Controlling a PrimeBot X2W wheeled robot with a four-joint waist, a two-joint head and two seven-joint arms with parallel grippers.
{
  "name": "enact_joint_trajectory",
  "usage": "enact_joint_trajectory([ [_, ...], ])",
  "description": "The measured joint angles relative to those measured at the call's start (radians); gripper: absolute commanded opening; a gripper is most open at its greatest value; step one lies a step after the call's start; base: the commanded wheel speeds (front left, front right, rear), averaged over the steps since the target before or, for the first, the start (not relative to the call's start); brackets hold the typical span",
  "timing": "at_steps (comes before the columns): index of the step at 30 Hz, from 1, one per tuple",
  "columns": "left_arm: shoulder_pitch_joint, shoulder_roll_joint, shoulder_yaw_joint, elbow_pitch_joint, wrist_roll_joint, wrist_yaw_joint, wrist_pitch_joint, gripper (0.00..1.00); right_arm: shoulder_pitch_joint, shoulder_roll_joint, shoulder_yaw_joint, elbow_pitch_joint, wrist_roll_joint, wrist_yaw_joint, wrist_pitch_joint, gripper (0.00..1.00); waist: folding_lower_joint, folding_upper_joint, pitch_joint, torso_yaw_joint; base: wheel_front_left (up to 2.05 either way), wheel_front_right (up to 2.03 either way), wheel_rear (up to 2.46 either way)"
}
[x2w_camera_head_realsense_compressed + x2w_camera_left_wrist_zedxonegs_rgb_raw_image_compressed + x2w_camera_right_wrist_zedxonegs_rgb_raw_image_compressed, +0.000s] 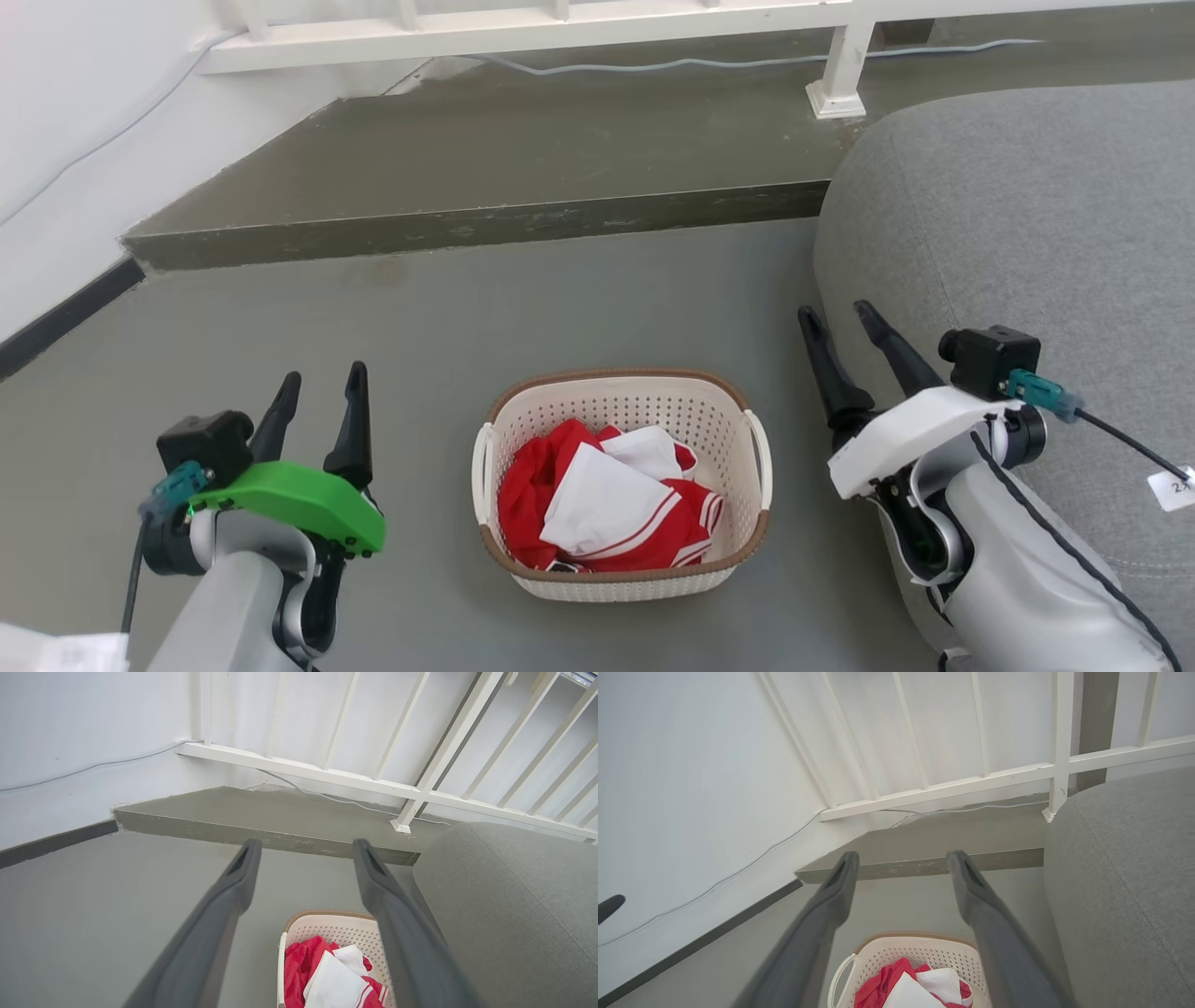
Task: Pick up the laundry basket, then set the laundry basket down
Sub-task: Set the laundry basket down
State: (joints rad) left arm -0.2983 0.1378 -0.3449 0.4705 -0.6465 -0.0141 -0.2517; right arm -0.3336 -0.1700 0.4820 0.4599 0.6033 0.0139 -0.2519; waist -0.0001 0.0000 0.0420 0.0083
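The laundry basket (644,403) rests on the grey floor in the middle of the head view, cream-white and perforated with a brown rim and white side handles, holding red and white clothes (607,499). My left gripper (324,380) hovers open to its left, fingers apart and holding nothing. On the basket's right my right gripper (837,311) is open as well, well apart from the handle. The basket (336,933) shows low between the fingers in the left wrist view, and the same basket (920,956) sits low in the right wrist view.
A grey sofa (1027,224) bulges in at the right, close behind my right arm. A raised concrete step (485,224) crosses the floor ahead, with a white railing (560,23) and a cable beyond it. A white wall (84,112) closes the left side.
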Motion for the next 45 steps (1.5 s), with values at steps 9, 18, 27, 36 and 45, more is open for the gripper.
enact_joint_trajectory([
  [9,0.058,-0.031,0.031,-0.083,0.05,0.01,0.0,1.0,0.077,0.005,-0.04,-0.085,-0.058,-0.025,0.0,1.0,0.0,0.0,-0.003,-0.003,0.0,0.0,0.0],
  [18,0.104,-0.038,0.05,-0.125,0.077,0.01,0.0,1.0,0.129,0.007,-0.067,-0.131,-0.085,-0.044,0.0,1.0,0.0,0.0,-0.001,-0.004,0.0,0.0,0.0],
  [27,0.133,-0.052,0.07,-0.158,0.11,0.01,0.0,1.0,0.168,0.013,-0.088,-0.168,-0.114,-0.051,0.0,1.0,0.0,0.0,0.006,-0.003,0.0,0.0,0.0],
  [36,0.158,-0.058,0.086,-0.174,0.126,0.006,0.0,1.0,0.199,0.016,-0.102,-0.186,-0.132,-0.051,0.0,1.0,0.0001,0.0,0.007,-0.001,0.0,0.0,0.0],
  [45,0.169,-0.064,0.093,-0.188,0.144,-0.004,0.0,1.0,0.215,0.017,-0.111,-0.196,-0.149,-0.051,0.0,1.0,0.0,0.0,0.007,-0.002,0.0,0.0,0.0],
])
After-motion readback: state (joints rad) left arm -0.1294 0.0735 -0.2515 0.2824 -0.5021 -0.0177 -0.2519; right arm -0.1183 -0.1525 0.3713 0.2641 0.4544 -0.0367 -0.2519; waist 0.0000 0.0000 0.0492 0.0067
